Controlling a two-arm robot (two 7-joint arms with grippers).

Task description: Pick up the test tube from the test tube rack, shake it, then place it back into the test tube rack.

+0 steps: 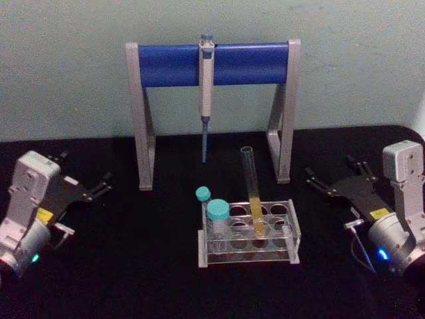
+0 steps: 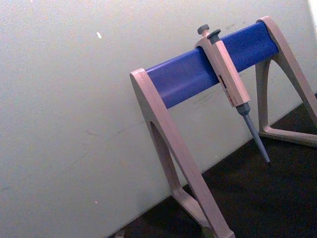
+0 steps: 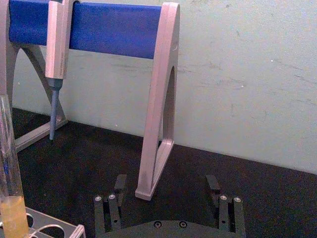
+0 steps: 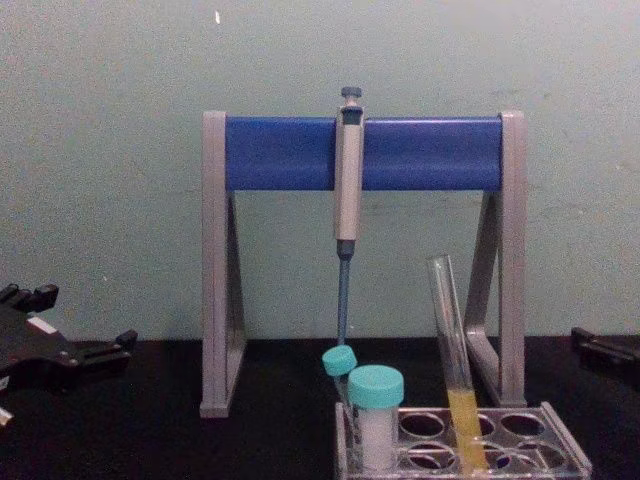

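Test tube rack [image 1: 247,234] central, test tube [image 1: 253,193] leaning inside, left gripper [image 1: 93,188], right gripper [image 1: 329,182] spread wide, empty, flanking.

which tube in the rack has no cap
The long test tube with yellow liquid, leaning in the test tube rack; both shorter tubes wear teal caps.

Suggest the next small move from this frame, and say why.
Probably bring the right gripper in toward the test tube. The tube stands untouched in the test tube rack, both grippers rest open at the table's sides, and the left gripper looks farther off.
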